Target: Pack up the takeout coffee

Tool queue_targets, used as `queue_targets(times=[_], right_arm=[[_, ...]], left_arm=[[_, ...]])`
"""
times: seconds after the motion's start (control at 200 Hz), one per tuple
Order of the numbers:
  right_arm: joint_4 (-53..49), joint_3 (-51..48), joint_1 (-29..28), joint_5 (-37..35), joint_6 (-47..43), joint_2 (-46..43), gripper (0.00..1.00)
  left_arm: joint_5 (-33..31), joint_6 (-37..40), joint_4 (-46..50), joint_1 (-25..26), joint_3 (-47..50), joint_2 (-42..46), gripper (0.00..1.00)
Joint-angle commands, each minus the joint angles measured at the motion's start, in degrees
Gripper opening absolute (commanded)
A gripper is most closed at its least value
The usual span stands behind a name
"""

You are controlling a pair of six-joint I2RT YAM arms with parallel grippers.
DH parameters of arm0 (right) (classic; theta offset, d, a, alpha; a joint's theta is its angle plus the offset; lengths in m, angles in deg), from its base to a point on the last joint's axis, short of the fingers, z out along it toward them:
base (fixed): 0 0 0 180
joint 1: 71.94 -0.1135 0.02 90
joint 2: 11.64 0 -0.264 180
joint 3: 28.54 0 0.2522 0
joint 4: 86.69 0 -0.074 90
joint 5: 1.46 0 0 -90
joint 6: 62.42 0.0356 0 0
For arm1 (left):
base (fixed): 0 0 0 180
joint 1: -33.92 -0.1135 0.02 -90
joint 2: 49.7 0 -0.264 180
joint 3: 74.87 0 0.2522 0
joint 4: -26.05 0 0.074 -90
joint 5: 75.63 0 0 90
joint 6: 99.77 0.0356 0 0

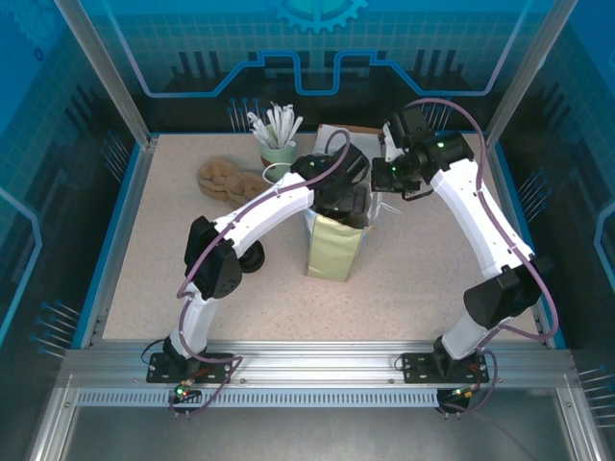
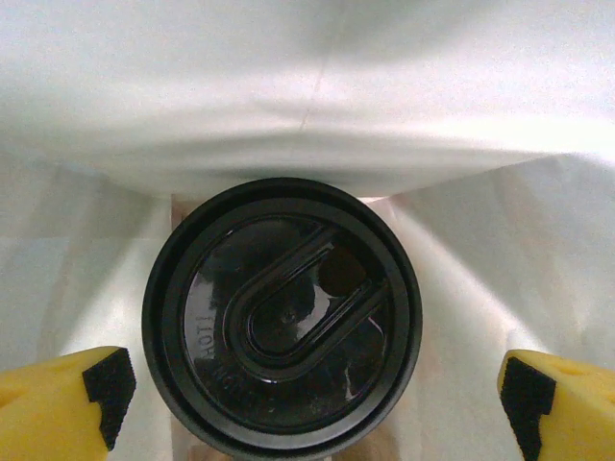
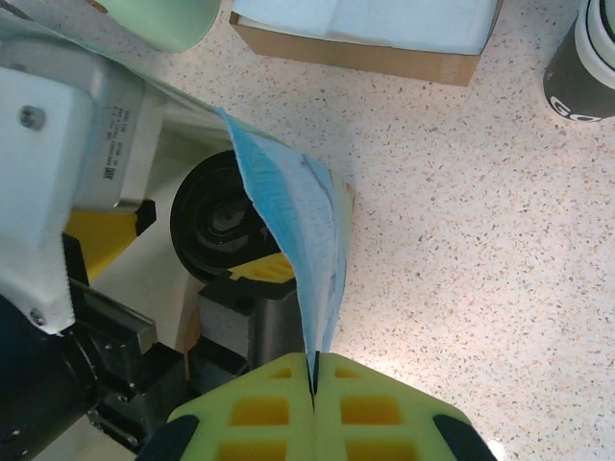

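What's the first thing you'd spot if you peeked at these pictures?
The big round black lid of the takeout coffee, sitting down inside the white paper bag, between the wide-open fingers of the left gripper. Next, the right gripper, shut tight on the bag's edge, near the middle of the table.

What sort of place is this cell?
Probably a lab robot cell staged as a coffee counter: aluminium frame with blue printed panels, speckled tabletop, lidded takeout coffee inside a paper bag.
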Motion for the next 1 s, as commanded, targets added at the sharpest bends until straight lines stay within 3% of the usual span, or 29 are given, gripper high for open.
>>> queue_targets(times=[0.0, 0.4, 0.595, 0.75, 0.995], right_arm=[[-2.68, 2.28, -0.91, -1.08, -0.12, 0.97, 0.00], [-3.03, 4.73, -1.22, 1.19, 2.60, 2.15, 0.00], [-1.42, 3.51, -1.22, 2.27, 2.69, 1.24, 0.00], [2.67, -0.57, -1.22, 3.99, 1.77, -1.63, 0.00], [12.88, -11.37, -0.64, 8.53, -0.10, -9.57, 0.00]], left_arm=[[-1.67, -2.64, 3.87, -0.31, -2.79, -0.66, 0.99], [-2.79, -3.70, 8.64, -0.38, -11.21, -1.49, 0.99], [0.50, -2.93, 9.52, -0.43, -14.61, 0.36, 0.99], [3.39, -2.01, 8.03, -0.46, -14.50, 5.57, 0.99], [2.00, -1.17, 2.37, -1.47, -7.66, 17.48, 0.99]])
